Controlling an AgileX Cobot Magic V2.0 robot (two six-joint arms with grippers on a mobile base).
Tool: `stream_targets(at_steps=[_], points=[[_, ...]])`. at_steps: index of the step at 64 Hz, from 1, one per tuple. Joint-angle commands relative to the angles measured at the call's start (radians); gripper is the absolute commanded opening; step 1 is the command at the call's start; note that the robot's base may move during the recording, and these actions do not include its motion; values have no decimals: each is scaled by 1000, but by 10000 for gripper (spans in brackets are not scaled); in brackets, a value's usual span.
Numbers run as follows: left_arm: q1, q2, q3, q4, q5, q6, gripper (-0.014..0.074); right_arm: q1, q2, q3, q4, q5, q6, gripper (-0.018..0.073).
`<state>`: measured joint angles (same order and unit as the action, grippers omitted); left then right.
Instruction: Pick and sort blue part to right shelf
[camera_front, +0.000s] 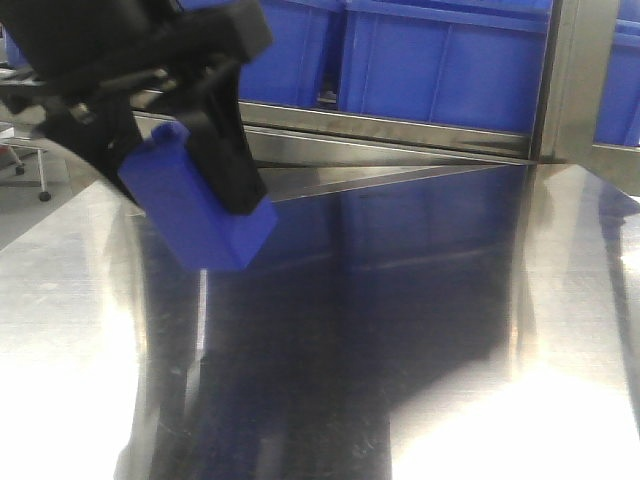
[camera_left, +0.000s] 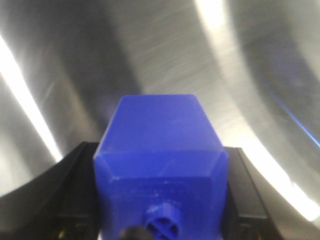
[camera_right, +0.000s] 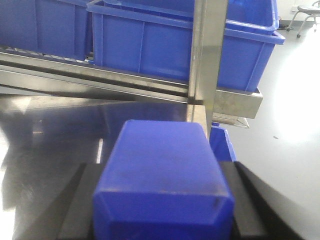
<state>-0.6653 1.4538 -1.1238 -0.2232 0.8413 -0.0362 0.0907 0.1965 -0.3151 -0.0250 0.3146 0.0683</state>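
In the right wrist view, the blue part (camera_right: 162, 165) is gripped by the right gripper (camera_right: 162, 195). The black jaws are closed against its two sides. Only the flat base and the broad upper face are seen, and the cap end is turned away from the camera. The part is held above the steel table (camera_front: 430, 330), well short of the table's far edge and clear of its surface.

In the left wrist view, a second blue block (camera_left: 160, 130) is clamped in the left gripper (camera_left: 159, 172), the jaws pressed to its flanks. A small round knob (camera_left: 163, 225) is shown on the end nearest the camera. In the front view this block is seen tilted, base down, above the left part of the table, and no contact with the surface is seen.

The table top is bare polished metal and streaked with glare, and blue reflections are carried in it.

Beyond the table's far edge, a metal shelf rail (camera_right: 125, 82) is crossed by an upright metal post (camera_right: 207, 50). Large blue bins (camera_right: 165, 45) are lined up side by side on the shelf behind the rail.
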Motion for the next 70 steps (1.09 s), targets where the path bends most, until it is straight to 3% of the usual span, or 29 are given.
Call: stream_targets(at_steps=[1, 8, 21, 39, 54, 60, 70], points=[[0, -115, 47, -52, -160, 162, 347, -8, 7, -30, -8, -88, -5, 414], [10, -196, 144, -54, -268, 274, 347, -8, 7, -30, -8, -88, -5, 414], [92, -361, 302, -68, -432, 274, 347, -8, 7, -30, -8, -88, -5, 414], [256, -620, 504, -68, -651, 274, 347, -8, 7, -30, -8, -88, -5, 414], [410, -842, 623, -68, -679, 274, 347, -8, 7, -30, -8, -88, -5, 414], [456, -943, 653, -42, -679, 249, 347, -8, 7, -30, -8, -88, -5, 414], [499, -1096, 684, 108, -659, 110, 347, -8, 7, -30, -8, -88, -5, 414]])
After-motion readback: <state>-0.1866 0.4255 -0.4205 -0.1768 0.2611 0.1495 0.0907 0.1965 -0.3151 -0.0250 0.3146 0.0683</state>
